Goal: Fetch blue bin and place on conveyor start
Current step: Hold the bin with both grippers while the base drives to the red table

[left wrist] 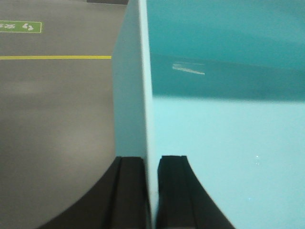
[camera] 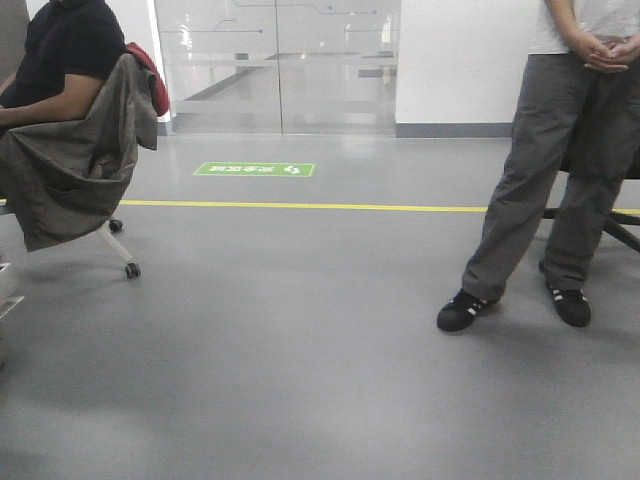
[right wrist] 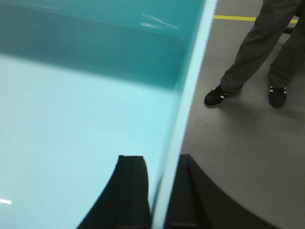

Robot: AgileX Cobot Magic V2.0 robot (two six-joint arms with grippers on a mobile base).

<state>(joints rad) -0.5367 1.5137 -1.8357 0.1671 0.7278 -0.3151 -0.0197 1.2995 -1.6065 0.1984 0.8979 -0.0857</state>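
Right now you hold the blue bin (left wrist: pixel 228 143) between both arms. Your left gripper (left wrist: pixel 151 191) is clamped on its left wall, one finger inside and one outside, and your right gripper (right wrist: pixel 164 191) pinches the opposite wall the same way. Grey floor (camera: pixel 300 350) lies outside both walls. Ahead are a yellow line (camera: pixel 300 206), a green floor sign (camera: pixel 254 169), a seated person (camera: pixel 60 60) on the left and a standing person (camera: pixel 560 150) on the right.
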